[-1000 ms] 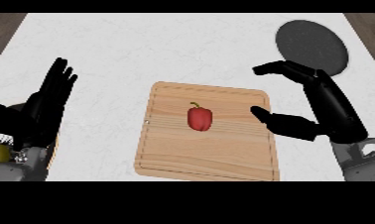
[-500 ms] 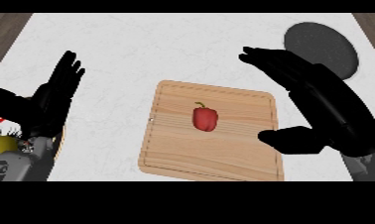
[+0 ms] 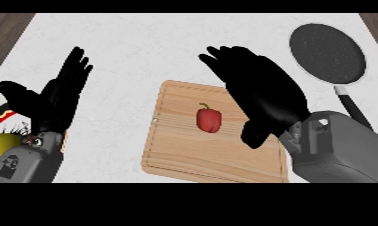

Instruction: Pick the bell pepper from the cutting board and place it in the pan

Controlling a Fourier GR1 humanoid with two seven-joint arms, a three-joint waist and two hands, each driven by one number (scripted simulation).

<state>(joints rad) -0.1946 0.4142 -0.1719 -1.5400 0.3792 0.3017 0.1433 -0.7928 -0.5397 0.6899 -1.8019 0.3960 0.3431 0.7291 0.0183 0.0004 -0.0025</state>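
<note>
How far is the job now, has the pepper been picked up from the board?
Nothing is done so far: the pepper lies on the cutting board. In hand: the right hand is open above the board's right part, beside the pepper, holding nothing. Left: grasping, lifting, and placing it in the pan, which holds nothing. The left hand rests open at left.

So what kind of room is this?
Most likely a kitchen. A wooden cutting board lies on a white counter with a red bell pepper on it, and a dark pan sits nearby.
</note>
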